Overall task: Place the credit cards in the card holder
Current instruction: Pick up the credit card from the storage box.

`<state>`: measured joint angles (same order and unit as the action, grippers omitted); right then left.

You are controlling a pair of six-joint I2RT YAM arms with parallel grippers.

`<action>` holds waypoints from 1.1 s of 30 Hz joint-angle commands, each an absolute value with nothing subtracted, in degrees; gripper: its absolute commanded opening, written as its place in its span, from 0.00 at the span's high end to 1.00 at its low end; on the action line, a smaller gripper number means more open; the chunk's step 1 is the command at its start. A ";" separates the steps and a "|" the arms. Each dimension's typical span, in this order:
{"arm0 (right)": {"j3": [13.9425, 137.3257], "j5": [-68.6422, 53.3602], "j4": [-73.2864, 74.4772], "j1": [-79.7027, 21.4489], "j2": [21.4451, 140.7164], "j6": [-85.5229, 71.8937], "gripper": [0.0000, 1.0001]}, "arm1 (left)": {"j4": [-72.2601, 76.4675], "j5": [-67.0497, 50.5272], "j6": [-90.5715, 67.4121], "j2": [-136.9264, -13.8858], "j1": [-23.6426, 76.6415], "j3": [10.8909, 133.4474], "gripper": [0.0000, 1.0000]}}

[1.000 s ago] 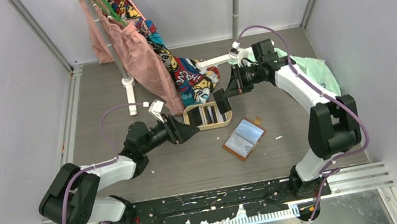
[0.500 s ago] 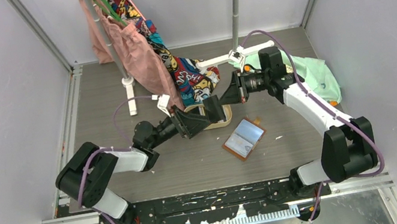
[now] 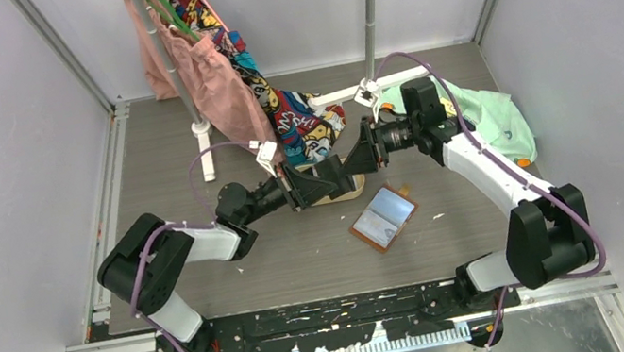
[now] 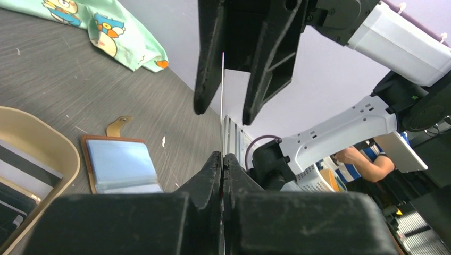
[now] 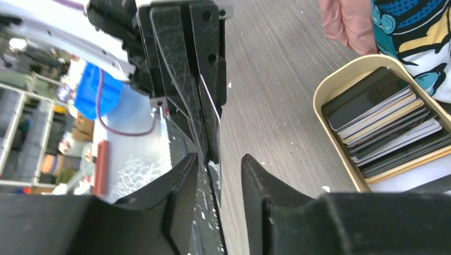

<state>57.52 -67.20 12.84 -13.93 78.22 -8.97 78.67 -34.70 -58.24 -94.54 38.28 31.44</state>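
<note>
Credit card (image 5: 211, 119) caught between two claws, in what looks like a hand-over above the tabletop (image 3: 302, 254).
Left claw (image 4: 222, 159) is clamped on one end of the card, holding it edge-on, while the right claw (image 5: 220, 159) stands with jaws apart on either side of it, not gripping. The two meet above the oval tray (image 5: 319, 90), where the other credit cards (image 5: 383, 122) are stacked. The card holder (image 3: 383, 217) lies open on the tabletop just near-right of the tray. The next move calls for the right arm to carry the card there and line it up with a pocket.
</note>
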 commanded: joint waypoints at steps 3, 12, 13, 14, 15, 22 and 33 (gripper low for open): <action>60.04 -67.95 22.50 -14.39 74.42 6.23 0.50 | 82.00 -41.65 -54.90 -95.43 38.37 33.33 1.00; 59.90 -69.19 21.23 -14.75 74.85 4.56 0.57 | 82.00 -46.20 -54.84 -97.43 38.70 34.76 1.00; 59.94 -69.33 21.19 -14.83 75.03 4.38 0.60 | 82.00 -46.41 -54.84 -97.52 38.90 34.91 1.00; 60.06 -69.31 21.23 -14.93 75.18 4.24 0.63 | 81.96 -46.53 -54.84 -97.65 39.01 35.11 1.00; 60.15 -69.37 21.20 -15.08 75.27 4.22 0.68 | 81.79 -46.58 -54.72 -97.69 39.02 35.19 1.00; 62.14 -69.28 24.66 -15.29 75.54 6.36 0.99 | 78.47 -45.10 -53.27 -97.23 39.12 35.18 0.95; 68.15 -50.56 50.96 -8.19 73.85 25.23 0.99 | 37.29 -17.78 -24.72 -73.32 45.43 28.48 0.44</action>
<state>66.63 -58.43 41.80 -11.09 76.34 18.26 54.54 -31.40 -41.12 -82.11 40.18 28.12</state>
